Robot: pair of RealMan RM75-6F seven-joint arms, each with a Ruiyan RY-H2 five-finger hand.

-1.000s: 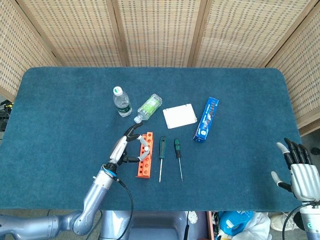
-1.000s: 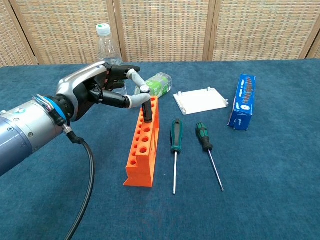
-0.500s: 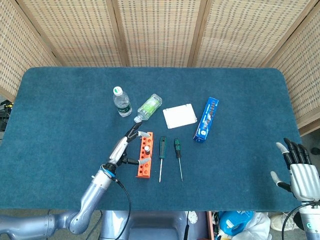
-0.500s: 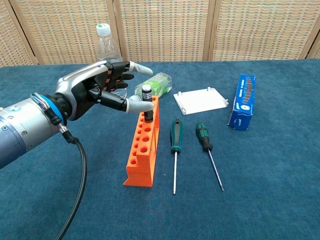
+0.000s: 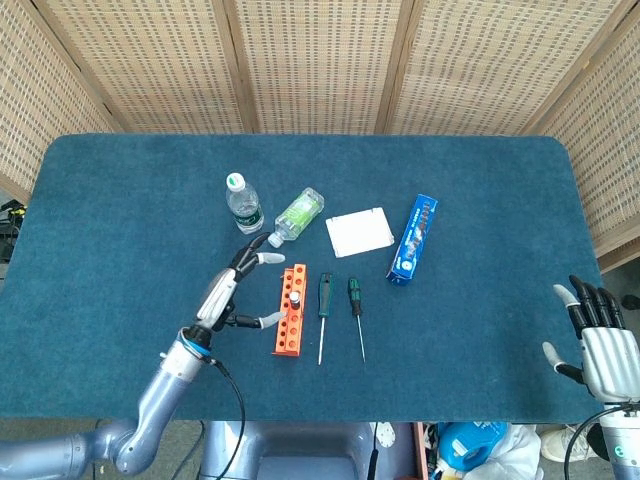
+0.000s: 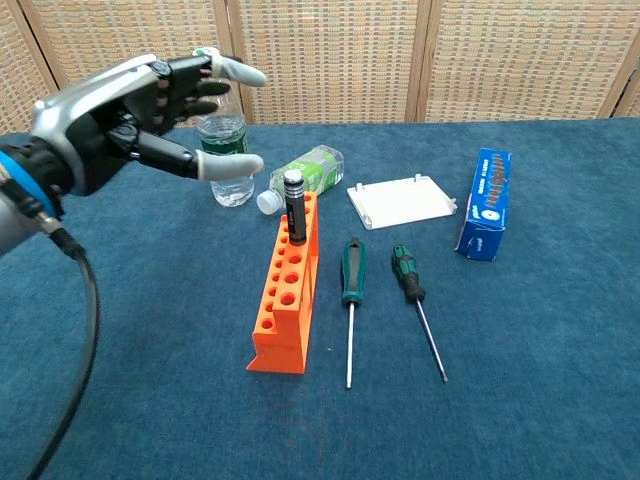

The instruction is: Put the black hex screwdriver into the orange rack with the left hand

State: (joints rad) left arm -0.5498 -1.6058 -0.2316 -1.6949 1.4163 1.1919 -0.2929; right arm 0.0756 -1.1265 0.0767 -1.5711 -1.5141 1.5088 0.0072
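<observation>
The black hex screwdriver [image 6: 294, 206] stands upright in a hole near the middle of the orange rack [image 6: 287, 290]; in the head view its top [image 5: 295, 298] shows inside the rack [image 5: 290, 323]. My left hand [image 6: 140, 115] hovers open to the left of the rack, fingers spread, touching nothing; the head view shows this hand [image 5: 228, 291] just left of the rack. My right hand [image 5: 598, 342] stays open at the table's near right edge, far from the tools.
Two green-handled screwdrivers [image 6: 349, 300] [image 6: 416, 305] lie right of the rack. An upright water bottle [image 6: 217, 128], a lying green-labelled bottle [image 6: 305, 170], a white flat box [image 6: 401, 201] and a blue box [image 6: 483, 203] sit further back on the blue cloth.
My left hand let go of the black screwdriver's handle and drew back up and to the left, fingers spreading. The screwdriver stays upright in the rack. The right hand is unmoved.
</observation>
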